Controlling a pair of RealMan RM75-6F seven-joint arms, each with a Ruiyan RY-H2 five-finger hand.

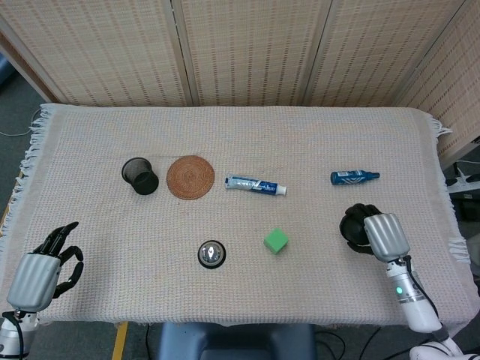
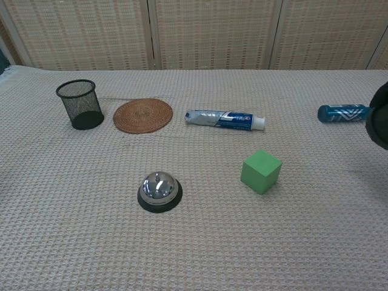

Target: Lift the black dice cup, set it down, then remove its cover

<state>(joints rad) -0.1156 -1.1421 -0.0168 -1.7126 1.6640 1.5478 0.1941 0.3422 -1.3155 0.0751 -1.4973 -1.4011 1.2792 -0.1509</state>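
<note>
My right hand (image 1: 381, 235) grips the black dice cup (image 1: 351, 226) near the table's right side, in front of the blue bottle. In the head view only the cup's dark left part shows past the hand's silver back. The chest view catches just a black sliver of the cup (image 2: 380, 116) at its right edge. Whether the cup touches the cloth I cannot tell. My left hand (image 1: 42, 268) hangs at the front left corner, holding nothing, its fingers loosely apart.
A green cube (image 1: 276, 241) and a desk bell (image 1: 212, 253) lie toward the front middle. Behind them sit a toothpaste tube (image 1: 256, 185), a woven coaster (image 1: 190, 177) and a mesh pen cup (image 1: 140, 175). A blue bottle (image 1: 354, 177) lies behind the right hand.
</note>
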